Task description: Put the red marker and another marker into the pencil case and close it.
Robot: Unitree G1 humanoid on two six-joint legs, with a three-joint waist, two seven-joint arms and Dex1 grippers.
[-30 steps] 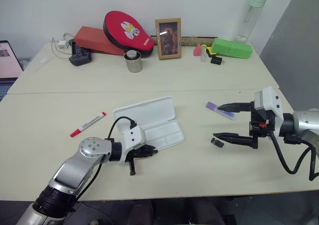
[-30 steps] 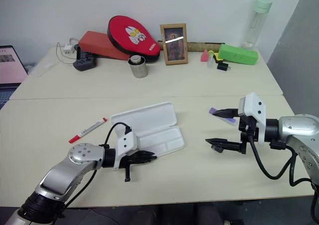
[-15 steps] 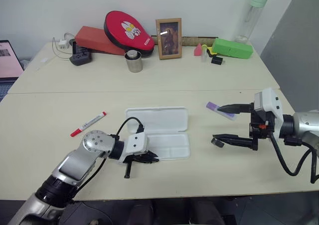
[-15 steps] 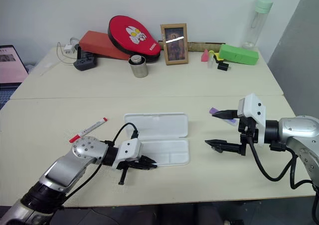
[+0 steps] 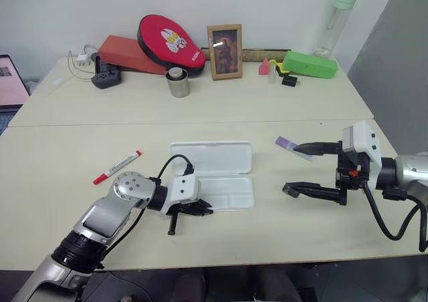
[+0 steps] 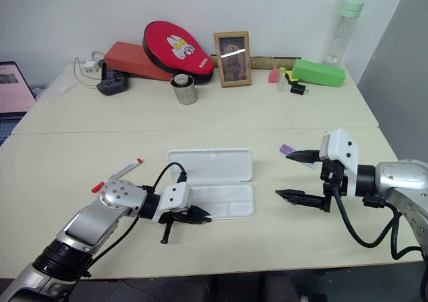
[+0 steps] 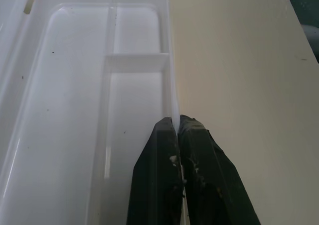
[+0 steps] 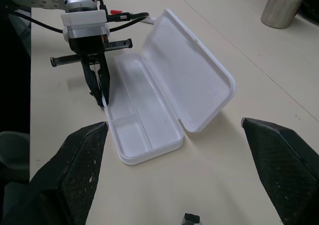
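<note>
Moved since a second ago: the pencil case point(image 5: 214, 176), which you have swung from a slant to lie square with the table's near edge, lid open flat behind the tray.

- Left gripper point(image 5: 200, 209): fingers pinched shut on the tray's near wall at its left end; the left wrist view shows the thin white rim caught between the two black pads point(image 7: 192, 150).
- Right gripper point(image 5: 304, 168): fingers spread wide, holding nothing, poised above the table well right of the case.
- Pencil case, condition: flat, white, rounded corners, shallow tray with a divider, empty.
- Red marker point(image 5: 118, 166): on the table left of the case, apart from it.
- Purple marker point(image 5: 292, 147): on the table right of the case, beneath the right gripper's upper finger.

Judgement: the case now sits ready for loading; both markers remain to be placed, and the lid is not yet closed.
</note>
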